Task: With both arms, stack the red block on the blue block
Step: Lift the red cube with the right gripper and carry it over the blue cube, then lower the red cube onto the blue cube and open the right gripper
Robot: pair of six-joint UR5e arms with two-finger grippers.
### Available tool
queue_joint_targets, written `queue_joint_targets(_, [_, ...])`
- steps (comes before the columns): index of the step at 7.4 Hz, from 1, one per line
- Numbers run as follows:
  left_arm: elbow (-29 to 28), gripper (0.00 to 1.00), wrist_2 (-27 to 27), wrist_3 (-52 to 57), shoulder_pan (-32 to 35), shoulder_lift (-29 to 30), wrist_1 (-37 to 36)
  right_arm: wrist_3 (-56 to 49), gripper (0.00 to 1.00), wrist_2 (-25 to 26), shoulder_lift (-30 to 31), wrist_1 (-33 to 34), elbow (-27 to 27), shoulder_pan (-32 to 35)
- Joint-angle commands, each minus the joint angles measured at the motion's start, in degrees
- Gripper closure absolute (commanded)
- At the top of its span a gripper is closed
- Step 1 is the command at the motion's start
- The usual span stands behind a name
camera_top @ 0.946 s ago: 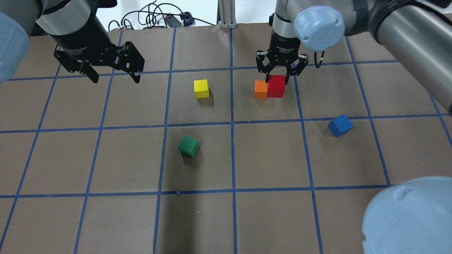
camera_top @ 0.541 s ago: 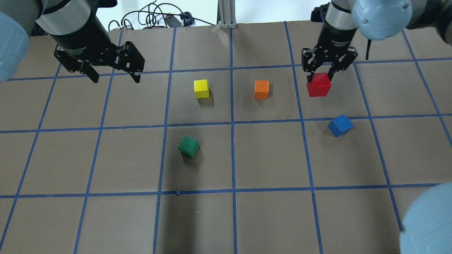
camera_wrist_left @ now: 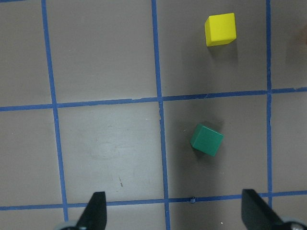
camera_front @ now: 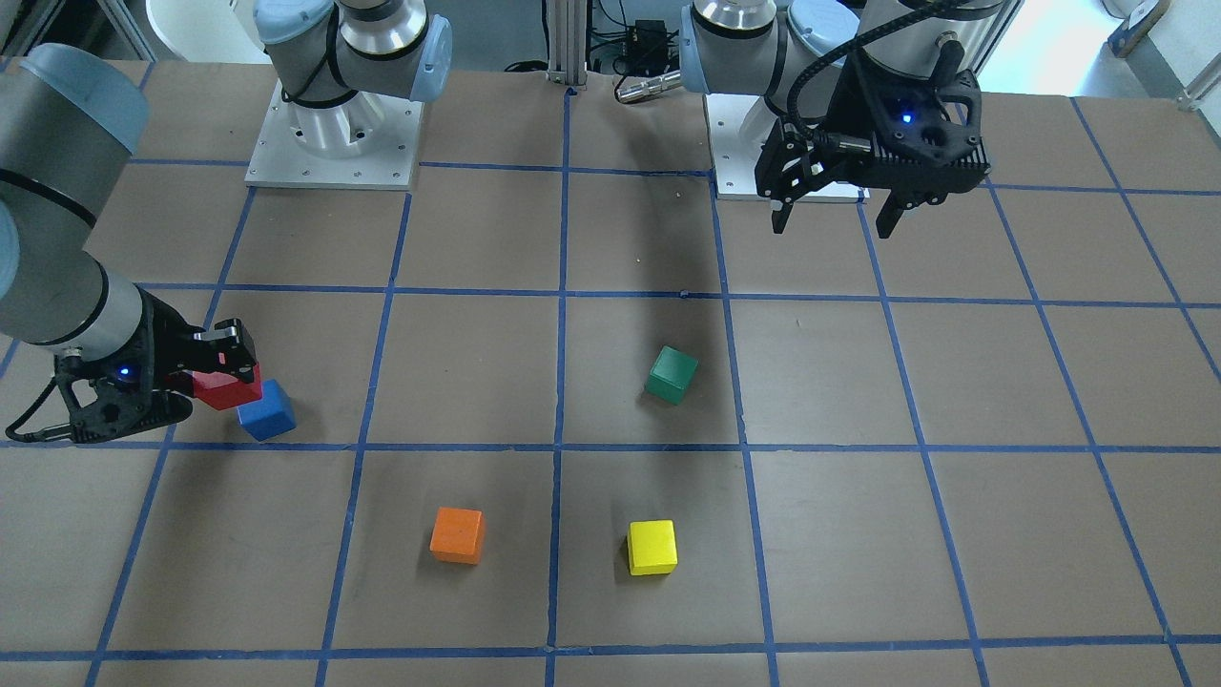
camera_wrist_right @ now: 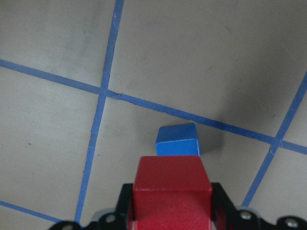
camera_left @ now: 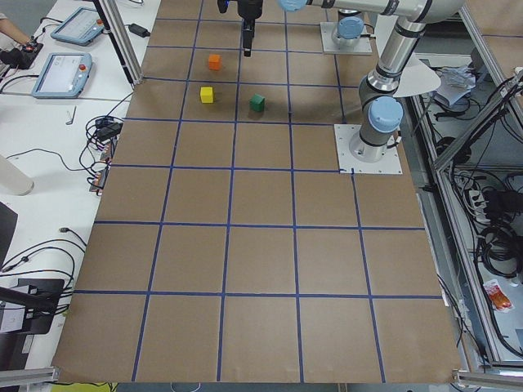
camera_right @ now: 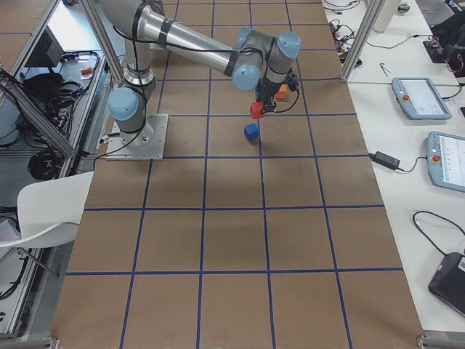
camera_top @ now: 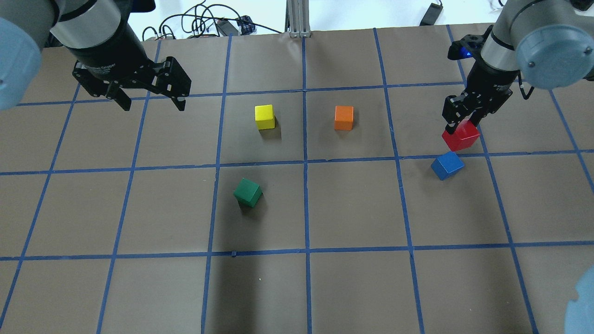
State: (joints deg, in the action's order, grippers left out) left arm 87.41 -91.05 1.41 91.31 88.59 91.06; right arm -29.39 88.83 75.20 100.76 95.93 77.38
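Two grippers are working over the taped brown worktop (camera_top: 352, 287). The left gripper (camera_top: 153, 106) is hanging high over the left half, its jaws spread wide and gripping nothing. Its wrist view is looking straight down on the green block (camera_wrist_left: 206, 140) and the yellow block (camera_wrist_left: 220, 29).

The green block is sitting about midway between the robot's edge and the far edge, turned askew to the tape lines. The yellow block is lying farther toward the far edge. The orange block (camera_top: 344, 117) is sitting to its right in the same row, with a tape line running between them.

On the right half, the blue block (camera_top: 447, 165) is resting on the worktop just on the robot's side of a tape line, also turned askew. The right gripper (camera_top: 461, 127) is clamping the red block (camera_top: 460, 138) between its fingers and holding it in the air. The red block is hanging above the blue one and slightly toward the far edge, not touching it. The right wrist view is showing red partly overlapping blue.
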Motion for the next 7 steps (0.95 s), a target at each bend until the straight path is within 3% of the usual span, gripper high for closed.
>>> queue_joint_targets(1, [0.04, 0.00, 0.00, 0.00, 0.01, 0.00, 0.00, -3.29, 1.00, 2.20, 0.29, 9.06, 6.26, -0.21])
queue_joint_targets(3, [0.04, 0.00, 0.09, 0.00, 0.01, 0.00, 0.00, -3.39, 1.00, 2.67, 0.29, 13.05, 8.13, -0.21])
queue_joint_targets(7, [0.04, 0.00, 0.17, 0.00, 0.01, 0.00, 0.00, -3.22, 1.00, 1.96, -0.15, 13.06, 9.36, -0.21])
